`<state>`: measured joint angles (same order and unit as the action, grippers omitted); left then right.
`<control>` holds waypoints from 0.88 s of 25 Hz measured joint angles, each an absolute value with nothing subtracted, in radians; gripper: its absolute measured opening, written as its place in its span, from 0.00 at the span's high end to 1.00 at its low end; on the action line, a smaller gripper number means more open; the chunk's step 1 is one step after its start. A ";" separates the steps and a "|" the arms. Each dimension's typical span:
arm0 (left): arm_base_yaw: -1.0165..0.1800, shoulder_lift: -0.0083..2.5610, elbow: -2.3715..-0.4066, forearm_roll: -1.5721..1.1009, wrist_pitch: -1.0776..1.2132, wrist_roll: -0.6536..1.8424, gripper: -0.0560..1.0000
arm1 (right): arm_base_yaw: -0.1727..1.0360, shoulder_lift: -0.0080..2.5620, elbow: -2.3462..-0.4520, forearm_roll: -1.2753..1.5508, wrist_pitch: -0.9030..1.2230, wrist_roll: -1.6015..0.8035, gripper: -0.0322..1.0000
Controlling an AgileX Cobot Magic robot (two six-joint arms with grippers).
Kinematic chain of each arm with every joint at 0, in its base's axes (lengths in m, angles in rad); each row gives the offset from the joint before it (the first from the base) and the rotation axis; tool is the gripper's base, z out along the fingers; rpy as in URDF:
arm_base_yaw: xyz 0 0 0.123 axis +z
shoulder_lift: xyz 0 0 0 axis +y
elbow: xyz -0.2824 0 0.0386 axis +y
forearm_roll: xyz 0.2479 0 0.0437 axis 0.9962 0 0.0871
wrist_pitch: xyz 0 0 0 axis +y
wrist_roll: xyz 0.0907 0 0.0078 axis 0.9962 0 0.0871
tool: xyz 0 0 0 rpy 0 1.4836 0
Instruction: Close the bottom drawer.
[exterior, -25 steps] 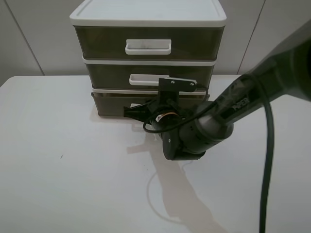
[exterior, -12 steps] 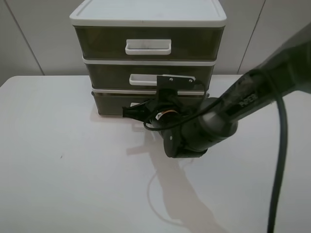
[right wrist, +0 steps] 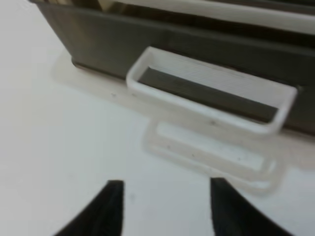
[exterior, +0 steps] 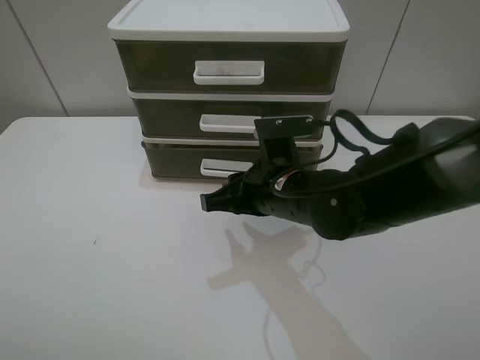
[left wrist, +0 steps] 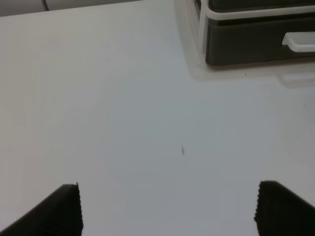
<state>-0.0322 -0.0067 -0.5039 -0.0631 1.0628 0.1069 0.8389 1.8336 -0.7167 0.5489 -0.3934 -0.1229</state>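
Observation:
The bottom drawer [exterior: 174,160] is the lowest smoky-brown tier of the white-framed unit [exterior: 225,22]. Its white loop handle [exterior: 222,166] shows free. The drawer front looks about level with the unit's front. My right gripper [exterior: 208,202] hovers over the table a short way in front of the handle, touching nothing. In the right wrist view its two dark fingers [right wrist: 111,206] stand apart and empty, facing the drawer [right wrist: 93,42] and its handle [right wrist: 211,96]. My left gripper [left wrist: 170,209] is wide open and empty over bare table, far from the drawer [left wrist: 246,42].
The middle drawer [exterior: 165,116] and the taller top drawer [exterior: 150,64] sit above, both pushed in. The white table [exterior: 90,262] runs out in front and to the left. A black cable [exterior: 360,131] loops off the right arm beside the unit.
My right gripper has drawn back from the bottom drawer's front, toward the table's front and slightly right. The handle, covered before, now shows. The arm lies lower.

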 joint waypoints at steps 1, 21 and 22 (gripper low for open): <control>-0.032 -0.007 -0.504 -0.063 1.063 0.107 0.27 | 0.814 1.803 -0.695 0.546 -0.373 -0.126 0.62; -0.032 -0.007 -0.504 -0.063 1.063 0.107 0.27 | -0.030 0.590 -0.521 0.299 0.606 -0.132 0.17; -0.032 -0.007 -0.504 -0.063 1.063 0.107 0.27 | -0.048 0.510 -0.521 0.276 0.634 -0.132 0.17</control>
<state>-0.0322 -0.0067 -0.5039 -0.0631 1.0628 0.1069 -0.0475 0.5099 -0.5206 0.2761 0.6338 -0.1323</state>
